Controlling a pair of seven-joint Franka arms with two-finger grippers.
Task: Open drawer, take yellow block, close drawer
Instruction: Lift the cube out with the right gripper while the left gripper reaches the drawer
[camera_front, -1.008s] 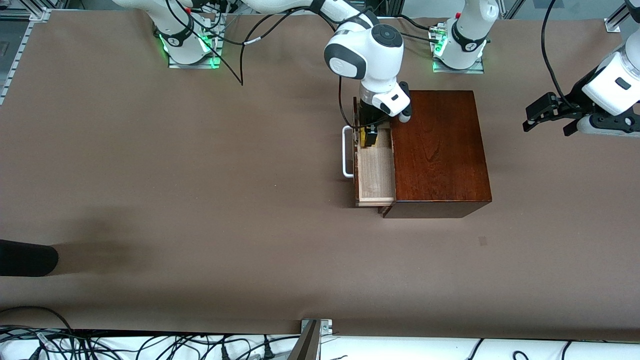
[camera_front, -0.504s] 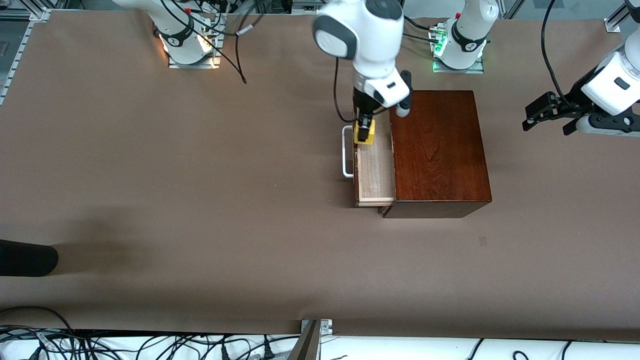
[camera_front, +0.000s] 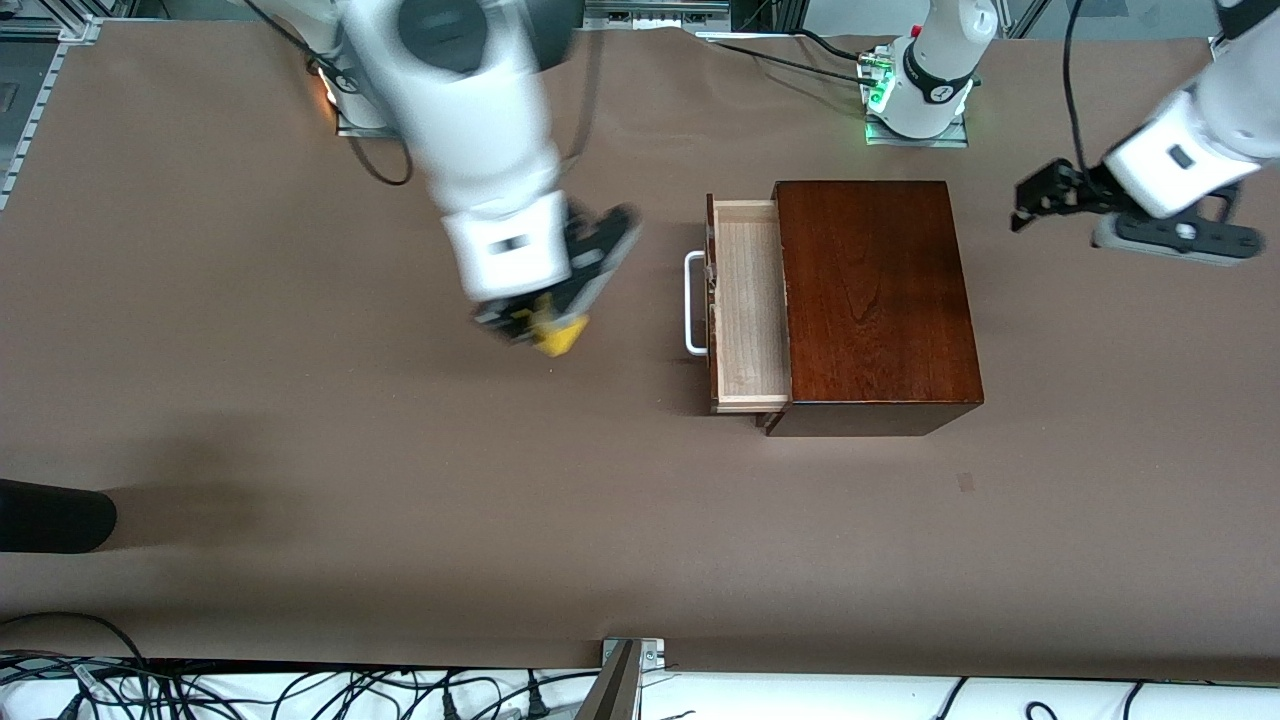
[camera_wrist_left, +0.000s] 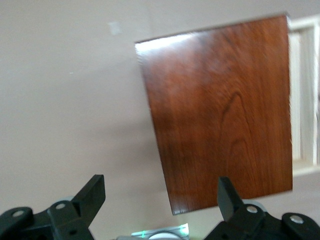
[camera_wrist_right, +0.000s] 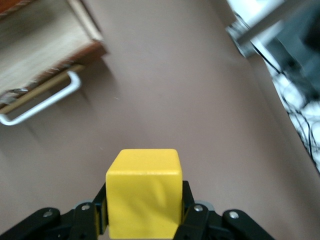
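Note:
The drawer (camera_front: 745, 305) stands pulled out of the dark wooden box (camera_front: 875, 300), its pale interior bare, its white bar handle (camera_front: 692, 305) toward the right arm's end. My right gripper (camera_front: 540, 325) is shut on the yellow block (camera_front: 558, 335) and holds it in the air over the bare table in front of the drawer. In the right wrist view the block (camera_wrist_right: 144, 192) sits between the fingers, with the handle (camera_wrist_right: 42, 105) and drawer front in sight. My left gripper (camera_front: 1035, 205) is open and empty, in the air past the box at the left arm's end; its wrist view shows the box top (camera_wrist_left: 220, 110).
The brown table cover (camera_front: 300, 450) spreads wide toward the right arm's end. A dark object (camera_front: 55, 515) lies at the table's edge there. Cables (camera_front: 300, 690) hang past the table edge nearest the front camera.
My right gripper lifted the yellow block out of the drawer and swung it away over the table in front of the drawer. The left gripper shifted a little.

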